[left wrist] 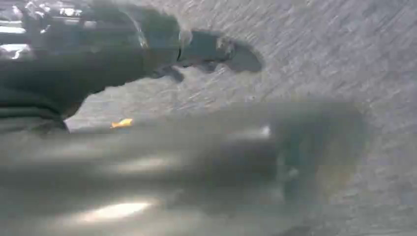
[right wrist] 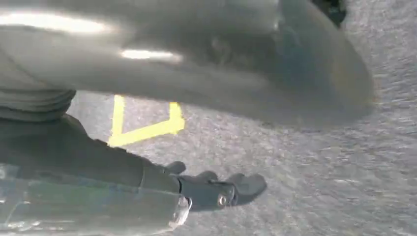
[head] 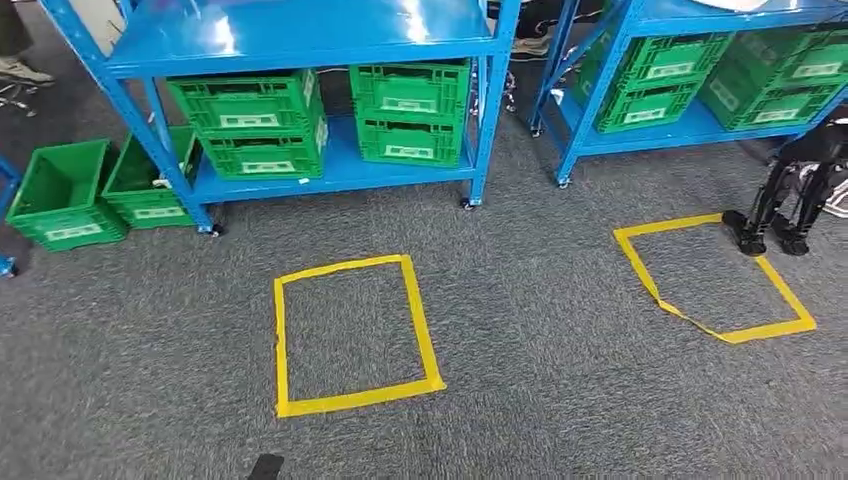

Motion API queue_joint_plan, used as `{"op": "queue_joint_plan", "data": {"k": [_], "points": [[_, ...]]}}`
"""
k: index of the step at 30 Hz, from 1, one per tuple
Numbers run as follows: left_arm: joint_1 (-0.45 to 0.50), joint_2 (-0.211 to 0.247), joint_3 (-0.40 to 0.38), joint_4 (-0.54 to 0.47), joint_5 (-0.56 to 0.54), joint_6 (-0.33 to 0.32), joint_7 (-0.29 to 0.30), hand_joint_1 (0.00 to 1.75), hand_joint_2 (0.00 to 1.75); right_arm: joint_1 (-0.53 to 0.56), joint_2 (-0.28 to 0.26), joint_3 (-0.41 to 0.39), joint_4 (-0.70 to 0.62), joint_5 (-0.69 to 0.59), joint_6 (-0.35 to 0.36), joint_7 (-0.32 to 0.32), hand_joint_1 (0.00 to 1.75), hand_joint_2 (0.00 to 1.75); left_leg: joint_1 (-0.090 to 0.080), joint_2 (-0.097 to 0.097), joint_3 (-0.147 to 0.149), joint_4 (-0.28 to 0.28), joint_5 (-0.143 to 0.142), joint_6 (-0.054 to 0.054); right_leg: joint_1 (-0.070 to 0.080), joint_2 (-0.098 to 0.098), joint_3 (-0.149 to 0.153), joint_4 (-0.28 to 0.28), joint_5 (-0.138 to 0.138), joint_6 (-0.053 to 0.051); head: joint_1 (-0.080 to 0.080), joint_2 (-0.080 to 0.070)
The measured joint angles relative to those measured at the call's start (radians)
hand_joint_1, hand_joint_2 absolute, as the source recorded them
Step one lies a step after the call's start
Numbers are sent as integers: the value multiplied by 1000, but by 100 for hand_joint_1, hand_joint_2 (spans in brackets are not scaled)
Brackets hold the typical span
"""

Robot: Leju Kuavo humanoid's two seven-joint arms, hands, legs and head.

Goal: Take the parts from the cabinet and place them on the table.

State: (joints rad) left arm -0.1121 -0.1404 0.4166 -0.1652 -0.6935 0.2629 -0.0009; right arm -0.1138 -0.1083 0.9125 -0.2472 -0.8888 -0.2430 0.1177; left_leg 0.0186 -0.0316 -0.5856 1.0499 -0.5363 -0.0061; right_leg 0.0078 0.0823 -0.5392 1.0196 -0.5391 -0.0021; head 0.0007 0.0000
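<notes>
Blue rack (head: 300, 40) far left w/ green crates (head: 262, 125) on low shelf, contents hidden, two crates (head: 60, 195) on floor look empty, left hand (left wrist: 206, 49) and right hand (right wrist: 216, 189) both hanging over carpet, fingers loosely apart, holding nothing.

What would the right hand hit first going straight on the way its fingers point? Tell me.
Probably the grey carpet: the right hand hangs over it holding nothing, and no object lies ahead of its fingers. Depth is unclear.
</notes>
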Motion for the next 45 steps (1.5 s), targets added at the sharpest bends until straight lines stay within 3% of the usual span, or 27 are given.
{"op": "queue_joint_plan", "data": {"k": [2,3,4,5,7,8,9,10,12,13,16,18,19,20,21,22,23,24,31,45], "points": [[4,8,-5,0,-2,-23,18,0,0,4,1,0,0,-3,2,26,0,0,4,2,4,-4,0,8,0,4,3,-6,-2,8,0,0],[5,11,-5,0,-1,-24,18,0,0,7,2,0,0,-4,4,28,0,0,8,9,10,-10,1,12,1,-15,2,1,-13,14,0,0],[5,18,-6,0,1,-23,18,0,0,5,7,1,-1,-4,11,29,0,0,9,14,15,-13,-1,16,2,-46,-12,33,-30,23,11,0],[4,23,-6,0,7,-19,17,0,0,0,9,0,-1,-4,15,28,0,0,8,21,18,-13,-4,21,-3,-63,-45,95,-59,30,19,0],[6,39,-6,0,21,-7,9,0,0,-6,17,1,0,-2,31,13,0,0,7,40,24,-13,-12,24,-11,-75,-137,253,-115,40,21,0],[6,46,-6,0,25,-2,1,0,0,-5,21,2,0,-1,40,0,0,0,7,46,28,-13,-16,23,-14,-77,-164,292,-116,42,21,0],[5,49,-6,0,31,2,-10,0,0,-1,24,3,0,3,47,-12,0,0,8,48,35,-13,-21,21,-17,-78,-167,284,-89,42,22,0],[4,51,-6,0,39,8,-21,0,0,2,27,5,0,11,54,-25,0,0,8,49,42,-13,-26,18,-18,-78,-152,240,-44,40,22,0],[1,52,-6,0,53,20,-36,0,0,2,31,14,0,23,55,-47,0,0,9,49,60,-13,-36,11,-16,-78,-86,78,59,30,23,0],[-1,52,-6,0,60,25,-43,0,0,2,32,16,0,29,54,-56,0,0,9,49,60,-17,-41,7,-15,-76,-63,41,49,25,24,0],[-3,53,-6,-1,74,37,-64,0,0,-2,34,21,0,30,51,-70,0,0,10,47,60,-21,-42,-10,-5,-79,-55,17,34,11,24,0],[-4,53,-6,-1,77,38,-72,0,0,0,32,22,1,28,51,-74,0,0,10,45,69,-29,-48,-24,-12,-79,-41,-7,40,-2,25,0],[-4,55,-6,-1,79,39,-74,0,0,0,32,23,1,27,51,-75,0,0,8,38,69,-16,-54,-25,-7,-83,-31,-16,43,1,21,0],[-4,55,-6,-1,82,40,-75,0,0,-2,30,23,1,27,51,-76,0,0,5,38,71,-30,-6,-1,-8,-81,-27,-17,41,12,18,0],[-4,55,-6,-1,83,40,-75,0,0,-4,29,23,2,25,48,-77,0,0,5,37,78,-31,-34,26,-6,-80,-26,-17,40,12,16,0],[-5,55,-6,0,84,40,-76,0,0,-6,28,23,2,19,47,-77,0,0,3,38,87,-48,-40,38,-4,-80,-27,-13,36,7,15,0],[-5,55,-6,-1,85,39,-77,0,0,-6,28,23,2,17,43,-77,0,0,4,38,90,-49,-39,26,-3,-80,-27,-12,35,7,13,0],[-4,54,-6,0,85,38,-81,0,0,-5,28,23,2,11,40,-77,0,175,5,37,91,-51,-39,19,-4,-81,-27,-11,32,5,13,0],[-4,43,-6,0,85,35,-84,0,0,-6,25,23,2,-7,34,-72,0,175,6,32,92,-58,-37,-10,-4,-83,-27,-7,30,3,11,0],[-2,36,-11,0,87,35,-64,0,0,-6,25,24,2,-8,32,-48,0,175,-1,33,91,-58,-37,-11,-10,-83,-23,-15,33,8,11,0]]}}
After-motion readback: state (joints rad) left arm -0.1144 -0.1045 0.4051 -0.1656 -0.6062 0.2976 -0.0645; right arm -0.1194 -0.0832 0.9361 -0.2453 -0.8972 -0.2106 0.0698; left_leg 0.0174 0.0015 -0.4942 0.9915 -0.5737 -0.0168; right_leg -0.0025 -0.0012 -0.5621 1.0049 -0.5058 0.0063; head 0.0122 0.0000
